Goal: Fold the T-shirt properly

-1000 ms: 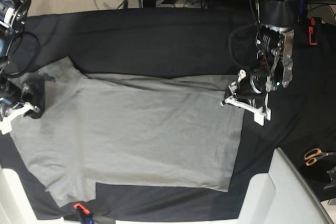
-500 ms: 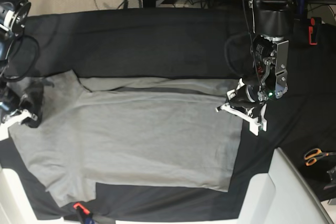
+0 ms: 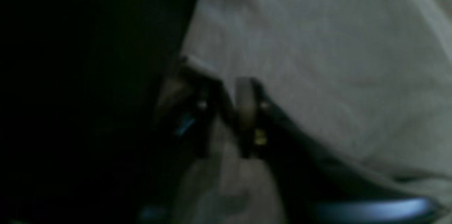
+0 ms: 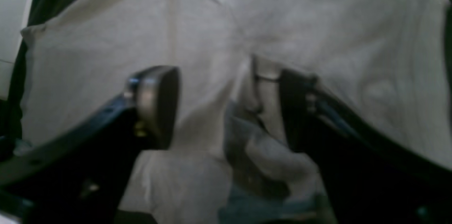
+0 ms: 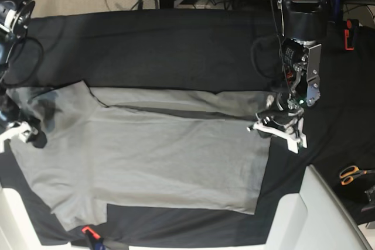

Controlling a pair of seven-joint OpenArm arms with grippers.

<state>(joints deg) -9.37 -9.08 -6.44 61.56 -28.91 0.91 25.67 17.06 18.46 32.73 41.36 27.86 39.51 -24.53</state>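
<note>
with the right gripper [image 4: 226, 111] spread wide and the left gripper [image 3: 226, 111] only slightly parted, the t-shirt [image 5: 152, 156] risked its folded edge slumping unevenly

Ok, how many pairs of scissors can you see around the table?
1: the orange-handled scissors lie on the black cloth at the right edge of the base view. Others could be hidden out of frame.

No legible text, label, brand, number or sign anywhere.
</note>
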